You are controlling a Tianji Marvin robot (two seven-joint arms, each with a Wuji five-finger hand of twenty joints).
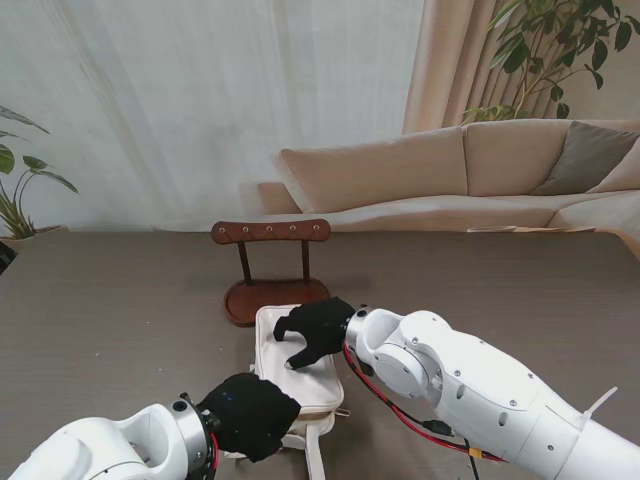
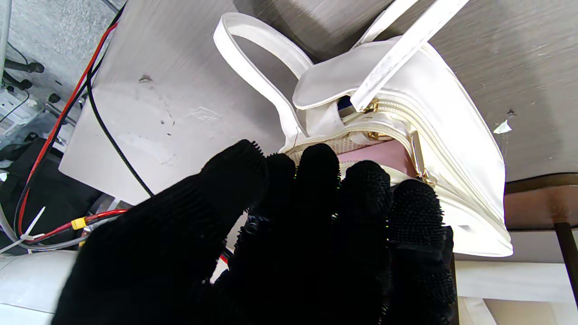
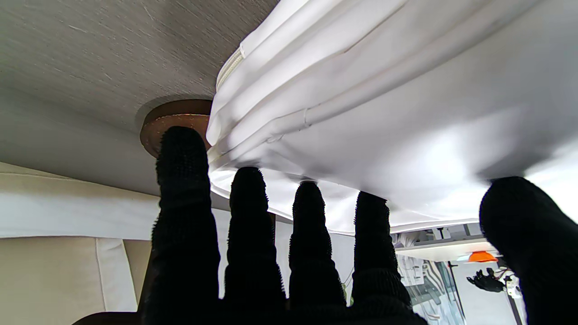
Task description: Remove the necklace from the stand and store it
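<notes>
Stand point(image 1: 271, 262) bare; necklace unseen, presumably in bag point(image 1: 300, 375). Right hand point(image 1: 316, 328) spread flat, pinning bag; left hand point(image 1: 250, 414) fingers together at zip mouth, grip unclear. Zip slowly w/ bag pinned.

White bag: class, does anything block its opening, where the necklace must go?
Yes. The left hand covers part of the white bag's open zip, and a strap lies across one end. No necklace shows.
</notes>
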